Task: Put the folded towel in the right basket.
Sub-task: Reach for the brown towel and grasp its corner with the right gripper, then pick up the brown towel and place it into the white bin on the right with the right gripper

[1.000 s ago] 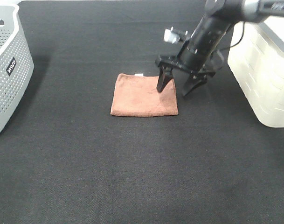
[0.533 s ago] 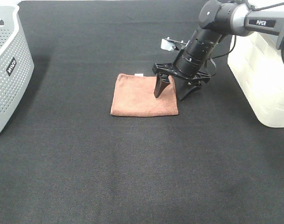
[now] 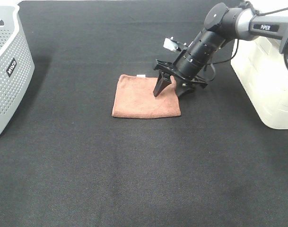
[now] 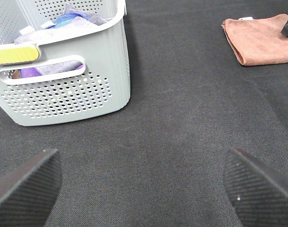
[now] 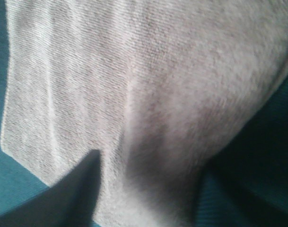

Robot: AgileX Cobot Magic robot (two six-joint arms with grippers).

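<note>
The folded brown towel lies flat on the black table, a little right of centre. It also shows in the left wrist view and fills the right wrist view. My right gripper is open and low at the towel's right edge. One finger rests on the towel and the other is just off its right side. In the right wrist view, towel lies between the fingers of that gripper. The white right basket stands at the right edge. My left gripper is open and empty.
A grey perforated basket with cloths inside stands at the far left, close in front of the left gripper in its wrist view. The black tablecloth covers the whole surface.
My right gripper has come down and shifted slightly left onto the towel's right edge, with its fingers a little closer together. The towel has not moved.
</note>
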